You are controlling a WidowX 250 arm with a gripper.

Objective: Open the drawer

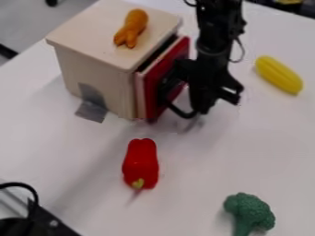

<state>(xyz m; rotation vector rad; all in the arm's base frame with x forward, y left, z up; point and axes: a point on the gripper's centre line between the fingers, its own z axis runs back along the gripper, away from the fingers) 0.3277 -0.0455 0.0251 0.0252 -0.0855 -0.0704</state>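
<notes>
The light wooden box (98,69) stands at the upper left of the table, with a drawer in its right side. The drawer's red front (154,94) sits slightly out from the box, and a narrow dark gap shows behind its top edge. My black gripper (195,110) hangs low over the table, right against or just in front of the red front; whether it touches is unclear. It covers part of the front and much of the dark handle area.
An orange toy (131,28) lies on top of the box. Grey tape (92,110) holds the box's near side. A red pepper (141,162) lies below the box, a green broccoli (249,211) at the lower right, a yellow toy (278,75) right of the arm. Black equipment (37,221) occupies the lower-left corner.
</notes>
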